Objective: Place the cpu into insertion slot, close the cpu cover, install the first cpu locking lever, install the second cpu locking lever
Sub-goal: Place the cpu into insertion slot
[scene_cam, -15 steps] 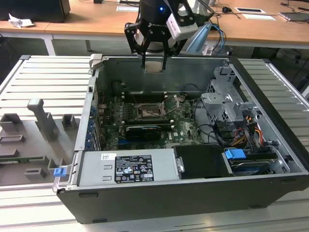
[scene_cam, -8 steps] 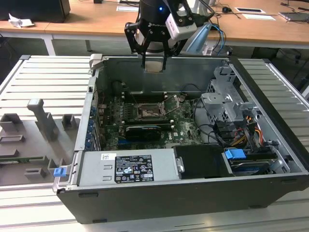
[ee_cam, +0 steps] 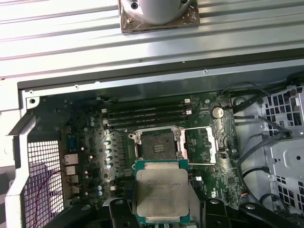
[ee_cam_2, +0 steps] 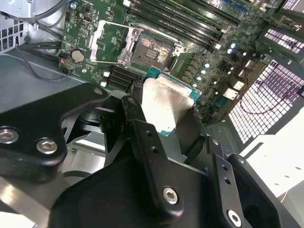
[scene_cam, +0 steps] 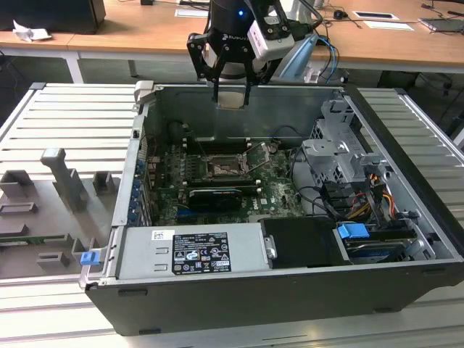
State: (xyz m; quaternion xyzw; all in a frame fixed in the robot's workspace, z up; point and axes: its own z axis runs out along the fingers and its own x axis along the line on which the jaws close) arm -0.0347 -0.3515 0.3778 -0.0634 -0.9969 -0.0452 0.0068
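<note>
- the arm point(scene_cam: 233, 29) comes down from above with its wrist upright; the gripper point(scene_cam: 233, 94) points straight down
- its two black fingers point(ee_cam_2: 142, 128) are pressed against opposite edges of the cpu point(ee_cam: 161, 192); the chip is held clear, metal face toward the wrist

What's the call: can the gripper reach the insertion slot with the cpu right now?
Probably yes. The gripper holds the cpu above the open case; the cpu cover lies swung open beside the insertion slot, which looks bare.
</note>
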